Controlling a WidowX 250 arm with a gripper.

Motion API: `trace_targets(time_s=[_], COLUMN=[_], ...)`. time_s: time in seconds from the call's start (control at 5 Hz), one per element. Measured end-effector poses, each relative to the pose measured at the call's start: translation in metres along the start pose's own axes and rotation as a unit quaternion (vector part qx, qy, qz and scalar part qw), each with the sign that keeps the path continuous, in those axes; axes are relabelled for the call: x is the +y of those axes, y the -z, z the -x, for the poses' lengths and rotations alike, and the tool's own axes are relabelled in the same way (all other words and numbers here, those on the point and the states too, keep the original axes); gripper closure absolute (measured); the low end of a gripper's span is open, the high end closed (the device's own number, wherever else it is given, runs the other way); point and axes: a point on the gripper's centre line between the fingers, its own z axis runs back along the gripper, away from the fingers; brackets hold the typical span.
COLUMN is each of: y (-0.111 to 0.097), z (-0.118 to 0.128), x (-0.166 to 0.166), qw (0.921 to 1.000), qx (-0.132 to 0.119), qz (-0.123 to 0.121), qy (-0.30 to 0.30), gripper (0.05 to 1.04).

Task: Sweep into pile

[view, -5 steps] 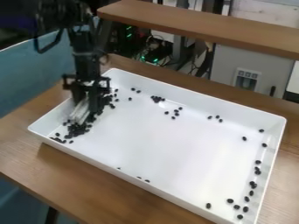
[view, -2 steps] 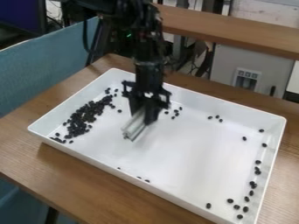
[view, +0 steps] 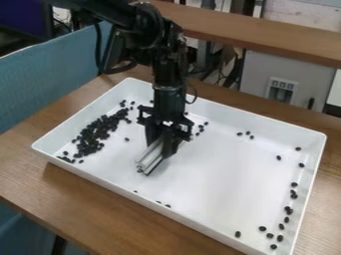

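- A brown wood-grain table [view: 40, 182] spans the lower left of the frame, beneath the tray.
- The large white shallow tray with raised walls [view: 220, 191] fills the middle, its nearest corner running off the bottom edge at lower right.
- Small dark oval beans [view: 262, 228] lie loose inside it at lower right, continuing in a loose line up the right side; a few sit along the near wall, at lower centre.
- A silvery grooved metal bar [view: 148, 159] slants at the centre, its near end pointing lower left, low over the tray floor.
- The black two-finger gripper [view: 161, 147] hangs there with its fingers clamped on the bar.
- The dense dark heap of beans [view: 98, 130] is left of centre, near the tray's left wall, apart from the bar.
- More beans lie just right of the gripper, and others farther right.
- A teal panel [view: 50, 67] stands at upper left.
- A light-grey cabinet [view: 256, 74] stands at upper right, behind a long brown wooden shelf [view: 266, 34].
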Motion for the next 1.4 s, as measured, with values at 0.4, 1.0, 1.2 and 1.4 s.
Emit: trace_targets(time_s=[0.4,1.0,1.2,1.4], y=[0.01,-0.052,-0.084,-0.091], z=[0.001,0.028,0.071,0.123], x=[-0.001,-0.03,-0.02,0.012], qw=[0.9997,0.9898,0.981,0.9861], qx=[0.01,0.014,-0.001,-0.017], qz=[0.003,-0.098,-0.167,-0.159], qy=[0.023,0.102,0.099,0.044], gripper=[0.321,0.083,0.083,0.083])
